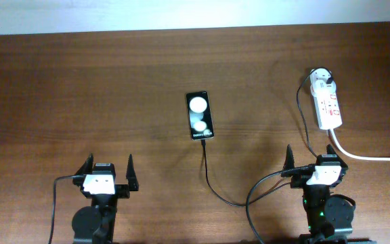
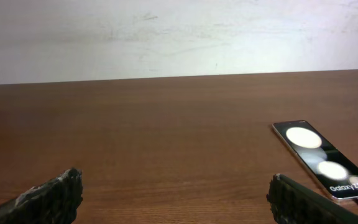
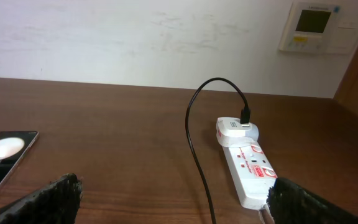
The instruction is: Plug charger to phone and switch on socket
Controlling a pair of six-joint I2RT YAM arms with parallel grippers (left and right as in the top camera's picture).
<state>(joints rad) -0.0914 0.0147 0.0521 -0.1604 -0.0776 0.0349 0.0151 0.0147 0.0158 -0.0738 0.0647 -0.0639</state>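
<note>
The black phone (image 1: pixel 200 115) lies flat mid-table with two white round patches; it also shows in the left wrist view (image 2: pixel 323 158) and at the left edge of the right wrist view (image 3: pixel 2 160). The thin black charger cable (image 1: pixel 208 175) meets the phone's near end and runs right. Its white adapter (image 1: pixel 323 80) sits in the far end of the white socket strip (image 1: pixel 330 108), also seen in the right wrist view (image 3: pixel 251 169) with the adapter (image 3: pixel 235 130). My left gripper (image 1: pixel 107 171) and right gripper (image 1: pixel 311 157) are open and empty, near the front edge.
The socket's thick white cord (image 1: pixel 364 156) runs off to the right edge. A wall panel with a small screen (image 3: pixel 317 26) hangs behind the table. A pale wall (image 2: pixel 179 37) borders the far table edge.
</note>
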